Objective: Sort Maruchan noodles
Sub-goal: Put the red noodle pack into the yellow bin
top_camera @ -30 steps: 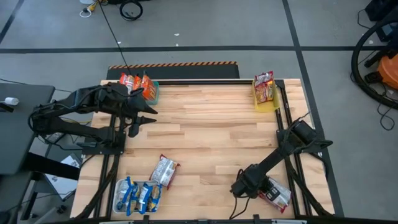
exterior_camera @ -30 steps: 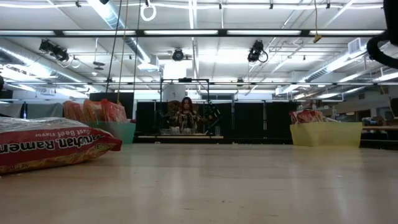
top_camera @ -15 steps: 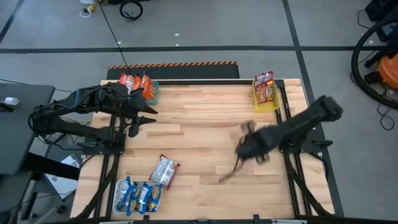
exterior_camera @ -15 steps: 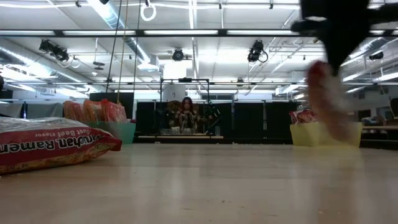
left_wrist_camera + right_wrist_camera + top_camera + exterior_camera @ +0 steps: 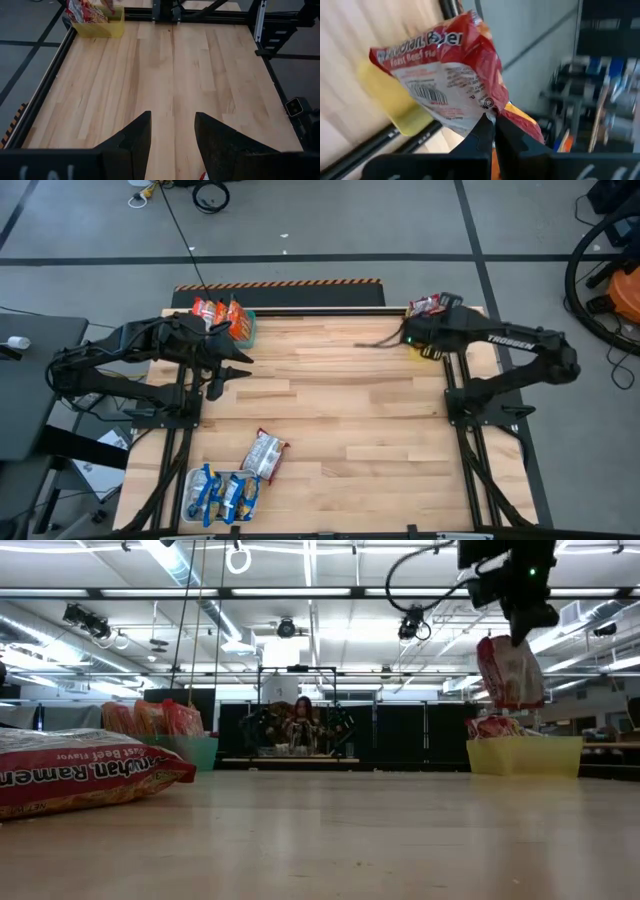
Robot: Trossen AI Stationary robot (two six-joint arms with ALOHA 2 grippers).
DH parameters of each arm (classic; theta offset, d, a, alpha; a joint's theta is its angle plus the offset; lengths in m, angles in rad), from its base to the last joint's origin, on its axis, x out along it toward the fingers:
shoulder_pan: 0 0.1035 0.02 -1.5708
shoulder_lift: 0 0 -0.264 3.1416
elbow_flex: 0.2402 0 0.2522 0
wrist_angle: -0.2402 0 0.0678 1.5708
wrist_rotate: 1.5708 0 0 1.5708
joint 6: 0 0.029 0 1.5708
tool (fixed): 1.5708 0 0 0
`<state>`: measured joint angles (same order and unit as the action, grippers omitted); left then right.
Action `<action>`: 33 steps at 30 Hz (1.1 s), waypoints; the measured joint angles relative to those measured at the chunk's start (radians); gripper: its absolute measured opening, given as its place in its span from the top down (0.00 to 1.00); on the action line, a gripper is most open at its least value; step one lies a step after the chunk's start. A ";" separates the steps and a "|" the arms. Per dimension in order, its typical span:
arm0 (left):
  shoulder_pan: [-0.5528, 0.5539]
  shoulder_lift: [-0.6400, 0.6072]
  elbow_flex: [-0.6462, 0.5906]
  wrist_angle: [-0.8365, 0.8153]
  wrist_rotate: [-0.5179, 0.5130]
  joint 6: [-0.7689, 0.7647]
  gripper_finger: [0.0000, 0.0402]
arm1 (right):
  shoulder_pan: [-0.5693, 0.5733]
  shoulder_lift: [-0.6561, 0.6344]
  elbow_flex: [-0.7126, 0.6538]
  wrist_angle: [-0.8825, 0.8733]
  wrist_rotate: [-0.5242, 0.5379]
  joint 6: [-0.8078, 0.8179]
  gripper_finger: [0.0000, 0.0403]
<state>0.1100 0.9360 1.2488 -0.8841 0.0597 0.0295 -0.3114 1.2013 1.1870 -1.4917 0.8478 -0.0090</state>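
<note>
While the right arm reaches over the far right corner of the table, the scene reads as follows.

Step in hand: delivery of a red-and-white packet (image 5: 445, 75) to the yellow tray (image 5: 525, 755).

Right gripper (image 5: 492, 132): fingers pinched together on one edge of the packet, which hangs below them. In the low view the packet (image 5: 510, 670) is clear of the tray, above it.

Yellow tray contents: at least one red packet (image 5: 492, 727) already stands in it.

Left gripper (image 5: 172, 132): fingers parted, nothing between them. It waits near the teal tray (image 5: 247, 328) at the far left corner.

Teal tray contents: orange packets (image 5: 222, 314), upright.

White tray (image 5: 195, 483): at the near left corner, holding blue-and-yellow packets (image 5: 225, 495).

Loose packet (image 5: 265, 454): red-and-white, flat on the table, just beside the white tray. It appears unsorted.

Next move, as judged: lower the held packet until it sits among those in the yellow tray, then part the fingers. The packet hangs limp, so it may catch on the tray rim; centre it first.

Remaining work, as judged: the loose packet belongs with the yellow tray's kind.
</note>
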 joint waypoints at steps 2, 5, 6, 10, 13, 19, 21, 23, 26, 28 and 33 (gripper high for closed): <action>0.000 0.000 0.000 0.000 0.000 0.000 0.61 | -0.077 -0.021 -0.029 0.019 0.000 -0.002 0.97; 0.000 0.000 0.000 0.000 0.000 0.000 0.61 | -0.180 -0.061 -0.108 0.086 -0.010 -0.055 0.97; 0.000 0.000 0.000 0.000 0.000 0.000 0.61 | -0.206 -0.075 -0.137 0.130 -0.027 -0.075 0.97; 0.000 0.000 0.000 0.000 0.000 0.000 0.61 | -0.279 -0.112 -0.249 0.349 -0.128 -0.128 0.97; 0.000 0.000 0.000 0.000 0.000 0.000 0.61 | -0.296 -0.108 -0.285 0.465 -0.143 -0.132 0.97; 0.000 0.000 0.000 0.000 0.000 0.000 0.61 | -0.336 -0.085 -0.326 0.503 -0.195 -0.092 0.97; 0.000 0.000 0.000 0.000 0.000 0.000 0.61 | -0.354 -0.081 -0.352 0.503 -0.195 -0.049 0.96; 0.000 0.000 0.000 0.000 0.000 0.000 0.61 | -0.372 -0.081 -0.375 0.502 -0.191 -0.012 0.95; 0.000 0.000 0.000 0.000 0.000 0.000 0.61 | -0.397 -0.082 -0.385 0.493 -0.176 0.043 0.90; 0.000 0.000 0.000 0.000 0.000 0.000 0.61 | -0.412 -0.083 -0.383 0.495 -0.181 0.035 0.85; 0.000 0.000 0.000 0.000 0.000 0.000 0.61 | -0.424 -0.083 -0.310 0.456 -0.188 -0.030 0.72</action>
<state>0.1097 0.9360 1.2488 -0.8837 0.0597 0.0292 -0.7354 1.1187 0.8769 -1.0361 0.6599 -0.0388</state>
